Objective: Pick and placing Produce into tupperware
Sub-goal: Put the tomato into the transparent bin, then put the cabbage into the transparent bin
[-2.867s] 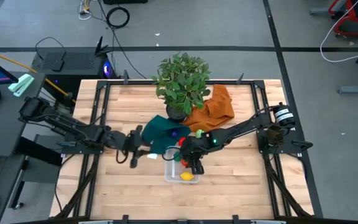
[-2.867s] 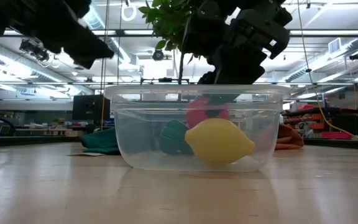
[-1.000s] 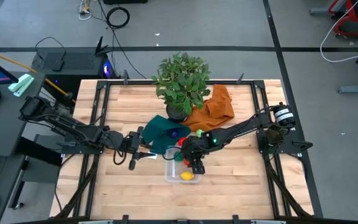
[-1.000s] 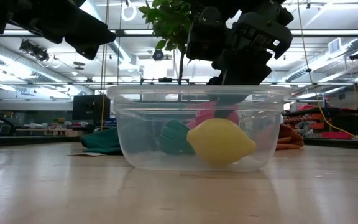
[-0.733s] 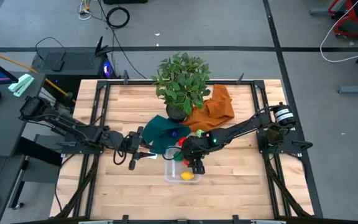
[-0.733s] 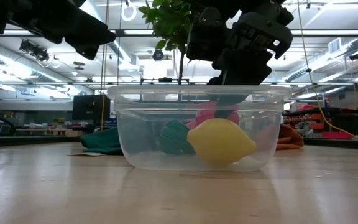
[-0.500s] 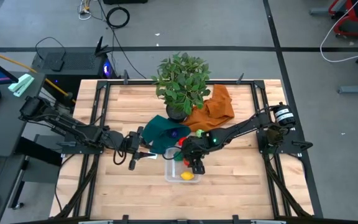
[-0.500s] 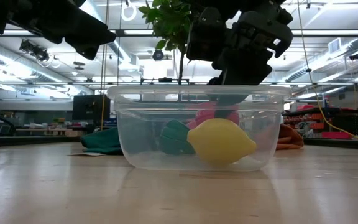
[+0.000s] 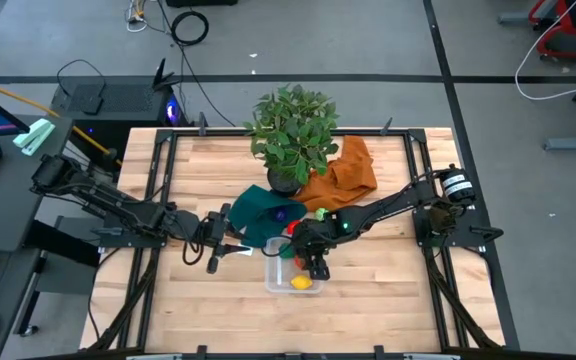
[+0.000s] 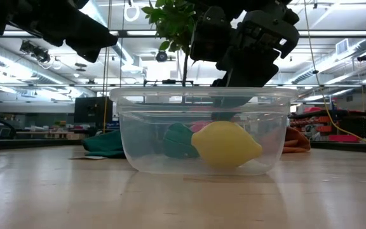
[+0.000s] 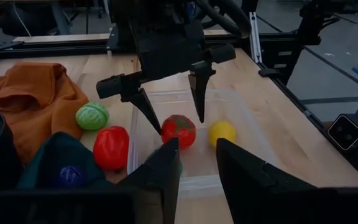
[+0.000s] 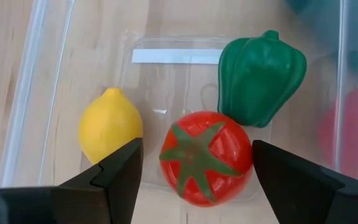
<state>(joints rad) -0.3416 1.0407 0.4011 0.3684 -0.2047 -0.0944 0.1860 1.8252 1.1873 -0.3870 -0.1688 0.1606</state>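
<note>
Three pieces of produce lie inside the tupperware point(image 9: 293, 276), a clear rounded-square container on the wooden table point(image 9: 388, 290), near the front edge at centre.
- Lemon point(image 12: 110, 134): yellow, on the container floor, nearest the table's front edge.
- Tomato point(image 12: 206, 157): red with a green star top, beside the lemon, apart from any finger.
- Green pepper point(image 12: 261, 78): touching the tomato.

Right gripper point(image 11: 170, 101): poised directly above the tupperware, fingers spread wide and empty, the tomato lying below the gap between them.

Left gripper point(image 9: 230, 247): just left of the tupperware, above the table, pointing toward the container; fingers point(image 11: 157, 177) part-way open with a gap between them, holding nothing.

Outside the container, on its far side:
- Red pepper point(image 11: 110, 147): on the table just beside the container wall.
- Small green round vegetable point(image 11: 92, 116): next to the orange cloth point(image 9: 346, 172).
- Purple item point(image 11: 69, 175): resting on the folded green cloth point(image 9: 261, 212).
- Potted plant point(image 9: 292, 133): at the far centre of the table, between the two cloths.
</note>
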